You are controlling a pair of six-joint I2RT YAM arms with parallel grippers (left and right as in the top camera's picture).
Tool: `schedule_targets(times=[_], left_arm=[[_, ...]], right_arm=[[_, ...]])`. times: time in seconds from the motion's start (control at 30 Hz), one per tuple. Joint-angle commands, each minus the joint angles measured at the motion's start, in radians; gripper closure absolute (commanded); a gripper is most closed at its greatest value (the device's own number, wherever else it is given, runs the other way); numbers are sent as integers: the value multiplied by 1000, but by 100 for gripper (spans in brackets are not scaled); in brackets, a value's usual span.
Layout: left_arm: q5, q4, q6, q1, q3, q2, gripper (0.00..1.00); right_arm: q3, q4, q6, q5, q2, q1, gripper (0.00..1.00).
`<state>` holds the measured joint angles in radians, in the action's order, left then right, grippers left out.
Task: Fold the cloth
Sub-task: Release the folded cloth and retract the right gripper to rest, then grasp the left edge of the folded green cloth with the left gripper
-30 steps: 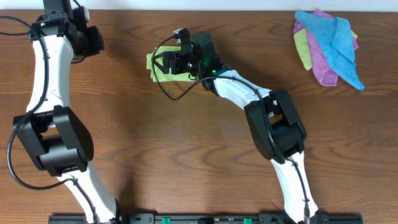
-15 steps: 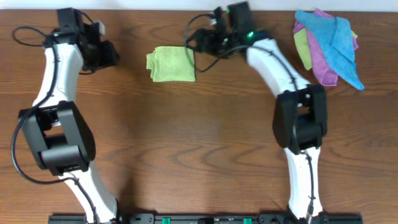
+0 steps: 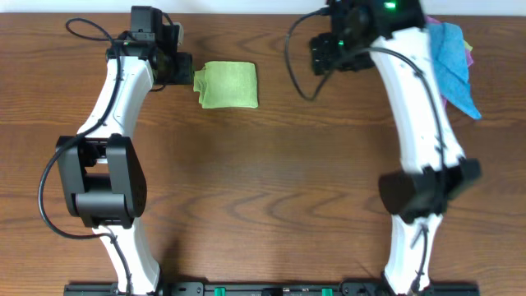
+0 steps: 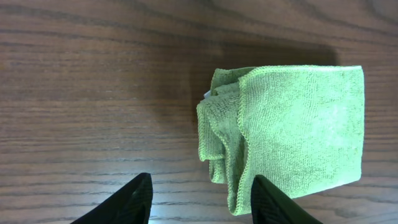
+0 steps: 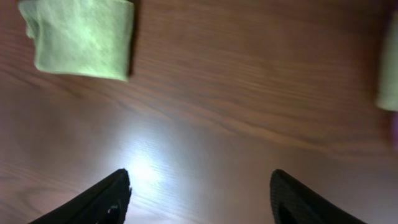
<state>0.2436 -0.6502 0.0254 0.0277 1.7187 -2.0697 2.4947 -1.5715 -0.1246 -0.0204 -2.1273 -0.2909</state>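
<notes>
The lime-green cloth (image 3: 228, 85) lies folded into a small rectangle at the back of the table, left of centre. In the left wrist view the cloth (image 4: 292, 134) shows bunched, stitched edges on its left side. My left gripper (image 3: 187, 71) hovers just left of it, open, and nothing sits between the jaws of the left gripper (image 4: 202, 186). One fingertip (image 4: 267, 199) is close to the cloth's lower corner. My right gripper (image 3: 320, 54) is raised to the right of the cloth and stands open and empty. In the right wrist view the right gripper (image 5: 200, 183) is far from the cloth (image 5: 81, 37).
A heap of other cloths (image 3: 454, 66), blue, purple and yellow-green, lies at the back right corner, partly behind the right arm. A strip of it (image 5: 388, 68) shows at the right wrist view's edge. Bare wooden table (image 3: 263, 181) fills the middle and front.
The right arm left the cloth and swung up and to the right. The left arm came in from the far left to the cloth's left edge, and its jaws opened.
</notes>
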Motion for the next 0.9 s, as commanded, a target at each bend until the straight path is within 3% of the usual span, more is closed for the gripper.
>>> schedule_targets(times=[0.0,0.17,0.37,0.53,0.6,0.73,0.87], left_arm=[[-22,0,-6,-6,0,-3,48],[-22,-4,-7,-8,0,-3,49],[-21,-8,-6,-8,0,-3,49],[-17,-8,-6,-15,-2,-4,48],[0,13,-7,-27,-10,-8,45],[112,56,-42,-64,-15,-47,42],[235,95,-61,-85,-15,-118,41]], right_arm=[[23,-45,28,170,126,-37,30],[-67,-86,-11,263,306,-88,29],[-502,-42,-139,447,665,-147,27],[-1003,166,-187,437,1075,-159,18],[-1198,306,-187,362,1255,-159,1],[-1460,488,-248,293,1528,-158,1],[-1589,536,-351,293,1688,-158,1]])
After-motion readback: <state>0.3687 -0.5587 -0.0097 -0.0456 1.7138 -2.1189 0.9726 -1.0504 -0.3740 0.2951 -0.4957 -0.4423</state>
